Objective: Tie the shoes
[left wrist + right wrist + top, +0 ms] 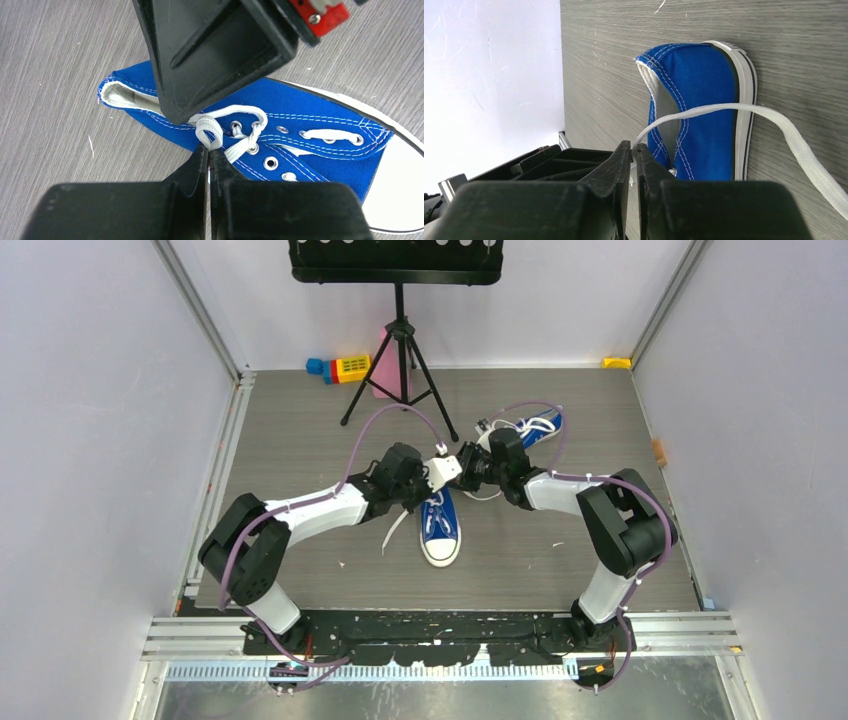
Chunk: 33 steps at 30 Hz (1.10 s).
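Observation:
A blue sneaker [439, 528] with a white toe cap lies mid-table, toe toward the arms; the second sneaker [528, 429] lies behind and to the right. Both grippers meet over the near shoe's heel end. My left gripper [447, 471] is shut on a white lace loop [209, 134] at the top eyelets of the shoe [300, 145]. My right gripper [472, 468] is shut on the other white lace [704, 111], which arcs past the shoe's heel [696, 100] and off to the right. The right gripper's black body fills the top of the left wrist view [215, 50].
A black tripod stand [400, 360] stands at the back centre. Coloured toy blocks [340, 368] lie by its left leg, a small yellow object [616, 362] in the back right corner. White walls close in the left, right and back. A loose lace end [395, 530] trails left of the near shoe.

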Each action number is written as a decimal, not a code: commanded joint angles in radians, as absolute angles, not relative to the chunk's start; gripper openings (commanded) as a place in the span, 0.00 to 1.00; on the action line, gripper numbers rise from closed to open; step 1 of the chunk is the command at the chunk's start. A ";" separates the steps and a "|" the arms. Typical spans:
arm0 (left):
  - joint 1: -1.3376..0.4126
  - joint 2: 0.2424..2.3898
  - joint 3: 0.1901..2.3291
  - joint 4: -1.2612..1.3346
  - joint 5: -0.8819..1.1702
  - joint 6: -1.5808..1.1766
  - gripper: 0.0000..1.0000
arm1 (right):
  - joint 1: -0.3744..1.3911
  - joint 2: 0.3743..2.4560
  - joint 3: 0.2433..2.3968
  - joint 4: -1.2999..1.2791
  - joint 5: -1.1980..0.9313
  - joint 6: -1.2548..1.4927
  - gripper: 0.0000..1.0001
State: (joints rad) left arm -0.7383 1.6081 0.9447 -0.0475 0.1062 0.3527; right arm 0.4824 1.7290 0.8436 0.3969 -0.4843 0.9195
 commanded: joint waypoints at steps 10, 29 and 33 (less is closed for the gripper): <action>-0.741 1.631 0.999 -0.057 0.114 0.369 0.00 | 0.486 1.720 0.833 0.513 -0.554 0.931 0.47; -0.741 1.653 1.047 -0.075 0.111 0.340 0.00 | 0.486 1.756 0.839 0.488 -0.563 0.903 0.23; -0.741 1.654 1.048 -0.072 0.111 0.335 0.00 | 0.486 1.761 0.839 0.484 -0.561 0.903 0.11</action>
State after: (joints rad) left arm -0.7383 1.6501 1.0115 -0.0868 0.1059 0.3466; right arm 0.4824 1.7550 0.8352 0.4557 -0.5449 0.9184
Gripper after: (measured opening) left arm 0.012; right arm 0.154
